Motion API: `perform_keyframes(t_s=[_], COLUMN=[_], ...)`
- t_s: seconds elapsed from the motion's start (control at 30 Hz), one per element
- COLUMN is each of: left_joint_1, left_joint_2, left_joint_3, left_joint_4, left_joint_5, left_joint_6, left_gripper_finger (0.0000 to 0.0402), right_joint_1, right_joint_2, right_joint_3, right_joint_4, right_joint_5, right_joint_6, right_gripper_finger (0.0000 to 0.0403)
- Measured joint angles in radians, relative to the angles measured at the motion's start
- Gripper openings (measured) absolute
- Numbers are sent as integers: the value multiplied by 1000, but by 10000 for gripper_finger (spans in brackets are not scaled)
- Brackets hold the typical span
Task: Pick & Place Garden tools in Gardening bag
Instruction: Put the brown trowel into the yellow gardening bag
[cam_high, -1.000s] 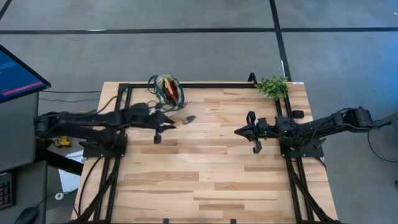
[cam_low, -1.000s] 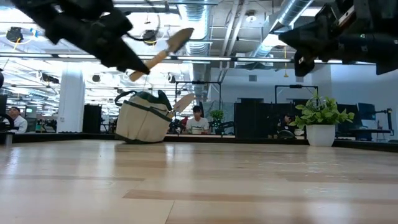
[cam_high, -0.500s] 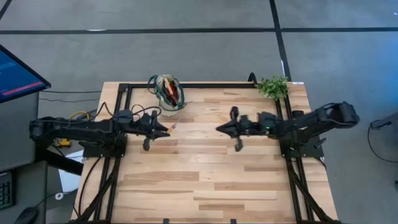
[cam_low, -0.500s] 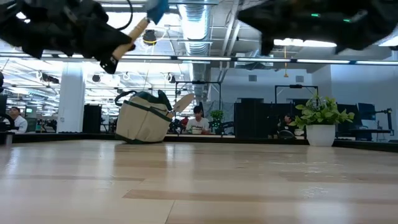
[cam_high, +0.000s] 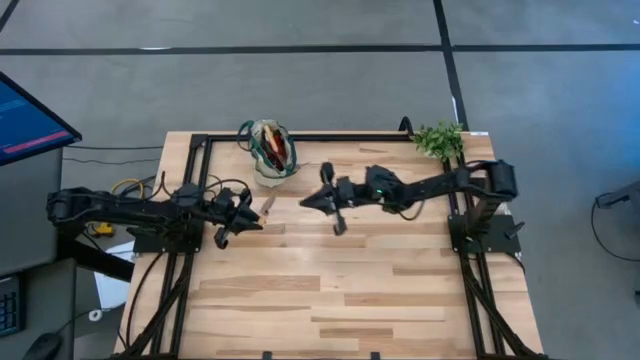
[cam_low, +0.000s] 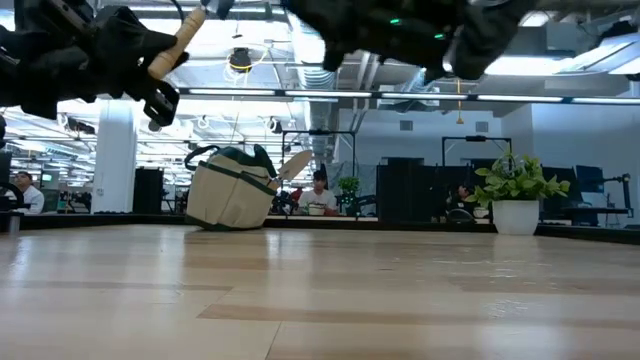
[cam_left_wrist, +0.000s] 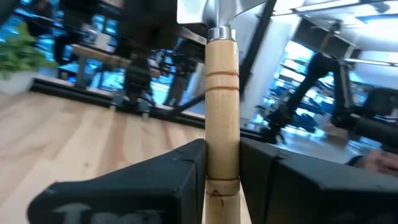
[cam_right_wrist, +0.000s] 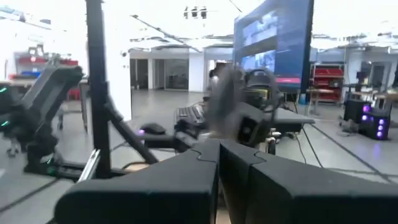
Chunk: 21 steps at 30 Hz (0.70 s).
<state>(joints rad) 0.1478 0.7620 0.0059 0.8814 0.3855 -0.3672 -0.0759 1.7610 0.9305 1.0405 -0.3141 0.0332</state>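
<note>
Your left pincer (cam_high: 240, 213) grips the wooden-handled silver trowel (cam_left_wrist: 221, 99) aloft, handle crosswise between its fingers, nearer than the closed, empty right pincer (cam_high: 312, 199) to the beige green-trimmed fabric bag (cam_high: 272, 150) at the worktop's (cam_high: 330, 290) far edge.

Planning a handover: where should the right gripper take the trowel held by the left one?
Probably on the trowel, at the bare wooden handle between the left gripper and the metal collar, coming sideways across the round shaft; the shut right gripper must open first.

Smooth pale wooden trowel handle (cam_left_wrist: 222, 118) with bright metal ferrule, matt beige cloth bag (cam_low: 230, 195), light wood-plank table (cam_high: 330, 280)
</note>
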Motion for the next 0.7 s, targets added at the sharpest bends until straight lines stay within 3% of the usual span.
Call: perform_keyframes(t_s=[0.1,0.2,0.3,0.57,0.7], left_joint_1=[-23,-43,-52,-52,-52], left_joint_2=[0,0,0,0,0], left_joint_3=[0,0,0,0,0], left_joint_4=[0,-1,-1,-3,-3], left_joint_5=[6,5,5,12,12], left_joint_6=[-6,-8,-8,-33,-33], left_gripper_finger=[48,48,48,48,48], right_joint_1=[-18,-25,-25,-43,-48], right_joint_2=[82,162,219,253,239], right_joint_3=[92,180,256,322,321], right_joint_4=[-17,-15,-18,-11,-9], right_joint_5=[-18,-104,-170,-197,-214], right_joint_6=[28,28,28,-10,-14], right_gripper_finger=[7,36,86,233,240])
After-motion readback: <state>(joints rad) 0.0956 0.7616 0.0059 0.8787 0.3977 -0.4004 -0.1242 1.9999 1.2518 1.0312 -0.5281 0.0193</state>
